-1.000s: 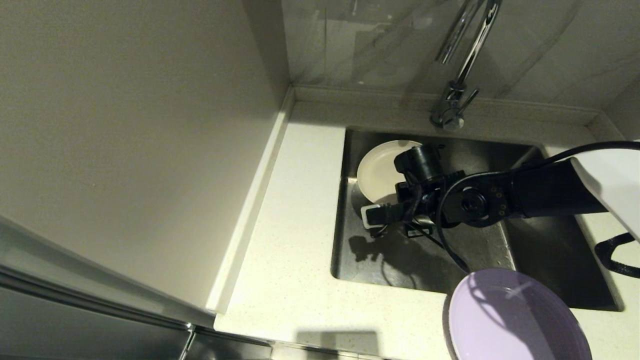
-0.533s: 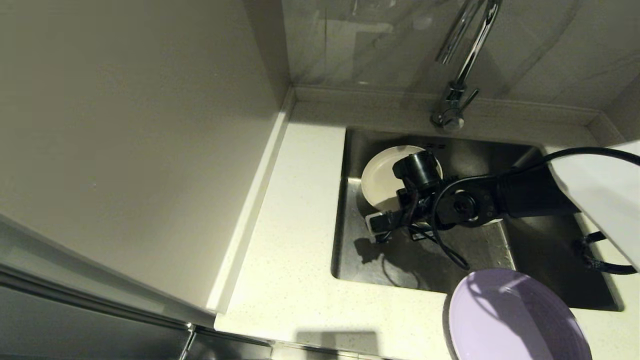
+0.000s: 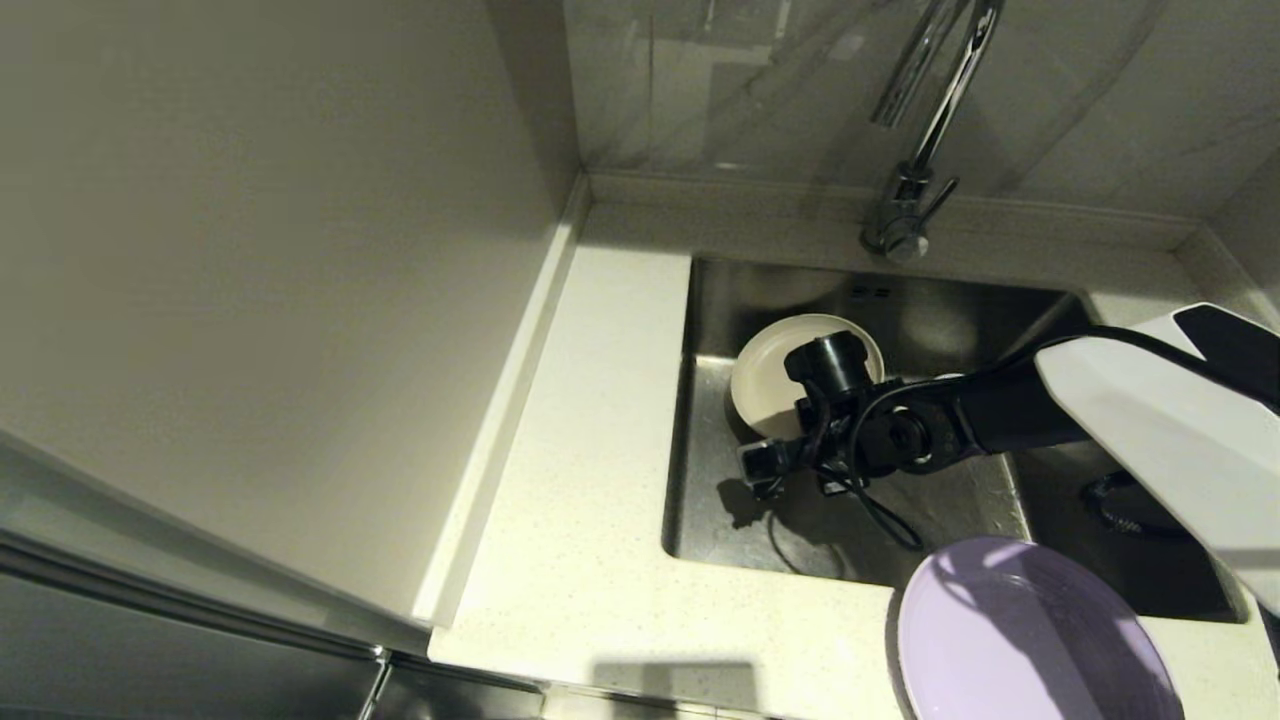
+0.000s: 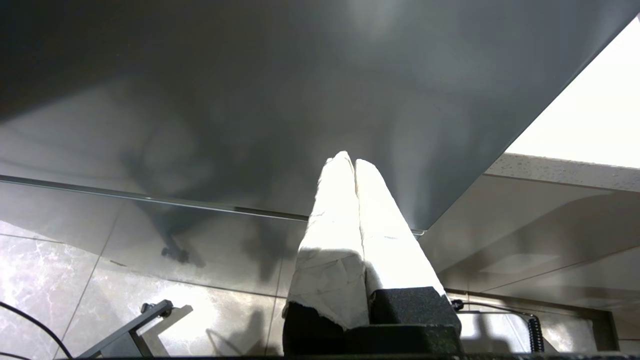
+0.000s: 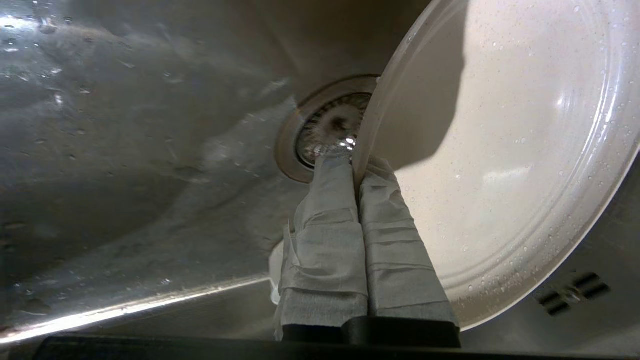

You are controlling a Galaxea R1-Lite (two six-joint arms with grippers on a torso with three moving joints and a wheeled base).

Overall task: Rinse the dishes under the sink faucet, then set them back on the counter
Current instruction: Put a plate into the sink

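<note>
My right gripper (image 5: 356,162) is shut on the rim of the cream-beige plate (image 5: 505,150), which is tilted on edge and speckled with droplets low inside the sink (image 3: 960,500), over the drain strainer (image 5: 325,130). From the head view the plate (image 3: 775,375) sits at the basin's back left, partly covered by my right wrist (image 3: 860,430). The chrome faucet (image 3: 915,150) rises behind the basin. The lilac plate (image 3: 1030,640) lies on the counter (image 3: 590,480) at the front right. My left gripper (image 4: 348,160) is shut and empty, down beside the cabinet front. No bowl shows clearly.
A tall wall panel (image 3: 250,280) borders the counter on the left. A low raised edge (image 3: 760,195) runs behind the sink. Overflow slots (image 3: 870,291) mark the basin's back wall. A black cable (image 3: 885,515) loops from my right wrist over the sink floor.
My right arm has sunk deeper into the sink, carrying the cream-beige plate down and slightly to the right. The lilac plate and the left gripper have not moved.
</note>
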